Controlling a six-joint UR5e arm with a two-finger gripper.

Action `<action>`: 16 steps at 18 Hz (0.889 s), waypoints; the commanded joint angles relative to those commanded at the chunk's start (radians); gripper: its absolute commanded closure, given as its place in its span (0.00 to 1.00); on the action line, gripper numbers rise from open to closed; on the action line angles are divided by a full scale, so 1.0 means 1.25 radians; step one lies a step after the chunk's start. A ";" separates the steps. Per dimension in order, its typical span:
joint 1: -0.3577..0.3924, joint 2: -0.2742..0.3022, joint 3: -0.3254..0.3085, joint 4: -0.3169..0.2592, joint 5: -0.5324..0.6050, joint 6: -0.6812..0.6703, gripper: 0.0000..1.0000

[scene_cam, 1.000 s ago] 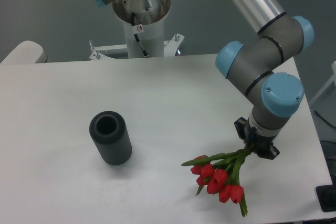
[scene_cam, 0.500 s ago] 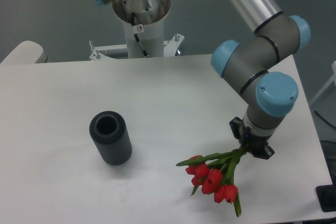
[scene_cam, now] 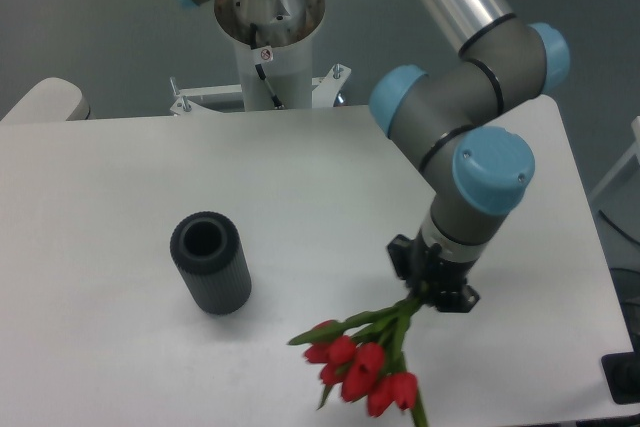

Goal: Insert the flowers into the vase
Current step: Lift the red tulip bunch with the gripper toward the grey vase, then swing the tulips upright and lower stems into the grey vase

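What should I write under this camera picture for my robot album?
Robot gripper carries red tulips by their stems toward the empty grey vase.

The hand (scene_cam: 420, 294) hides the flowers' (scene_cam: 360, 362) stem ends.

A white table (scene_cam: 300, 207) fills most of the frame. Behind its far edge, top centre, stands a white pedestal column (scene_cam: 268, 57) on a bolted metal base plate (scene_cam: 215, 99). A pale rounded object (scene_cam: 45, 102) peeks in at the left edge. A dark item (scene_cam: 622, 379) sits at the lower right corner. Grey floor (scene_cam: 90, 17) lies beyond.
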 joint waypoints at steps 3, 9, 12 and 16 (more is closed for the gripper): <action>-0.005 0.009 -0.016 0.080 -0.123 -0.086 1.00; 0.017 0.053 -0.085 0.161 -0.357 -0.123 1.00; 0.022 0.067 -0.114 0.162 -0.519 -0.119 1.00; 0.031 0.072 -0.125 0.165 -0.658 -0.113 1.00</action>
